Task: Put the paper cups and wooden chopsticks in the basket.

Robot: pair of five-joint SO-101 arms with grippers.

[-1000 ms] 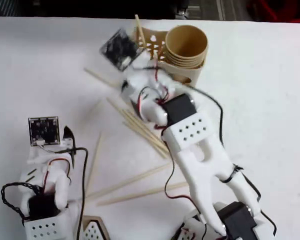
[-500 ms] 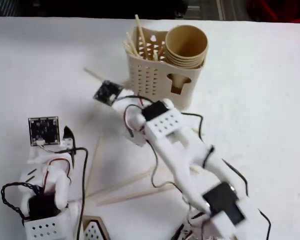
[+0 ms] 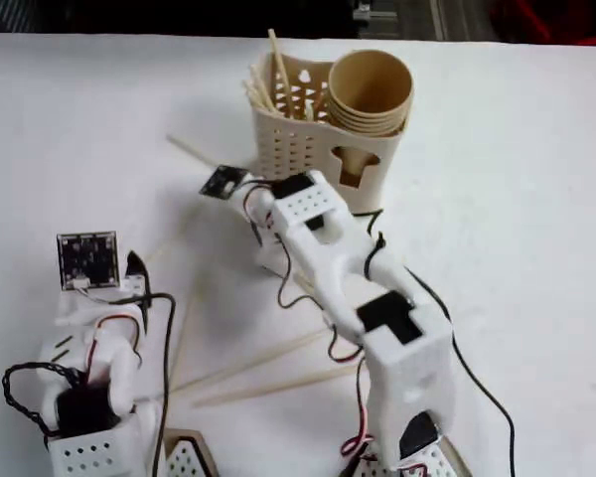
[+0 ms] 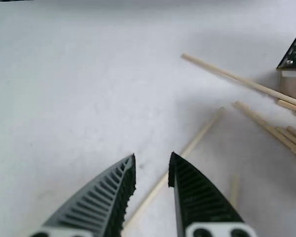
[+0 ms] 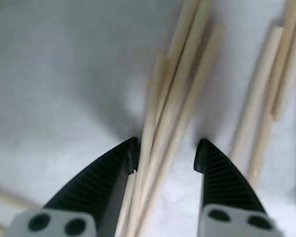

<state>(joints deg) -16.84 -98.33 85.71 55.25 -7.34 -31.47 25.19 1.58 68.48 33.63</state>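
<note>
The cream basket (image 3: pixel 313 149) stands at the back of the table with a stack of paper cups (image 3: pixel 370 91) and a few wooden chopsticks (image 3: pixel 271 84) upright in it. My right gripper (image 5: pixel 166 148) is open, low over the table in front of the basket. Its two fingers straddle a bundle of chopsticks (image 5: pixel 177 108) lying flat. In the high view that arm (image 3: pixel 318 234) covers the bundle. My left gripper (image 4: pixel 152 165) is open at the near left, above a single chopstick (image 4: pixel 190 147), with nothing between its fingers.
More loose chopsticks lie on the white table: two long ones (image 3: pixel 248 365) near the front, one (image 3: pixel 193 151) left of the basket, and others (image 5: pixel 266 98) beside the bundle. The left arm's base (image 3: pixel 89 397) fills the near left corner.
My right arm has swung back from the basket and come down over the bundle of chopsticks on the table. The left arm has stayed still.
</note>
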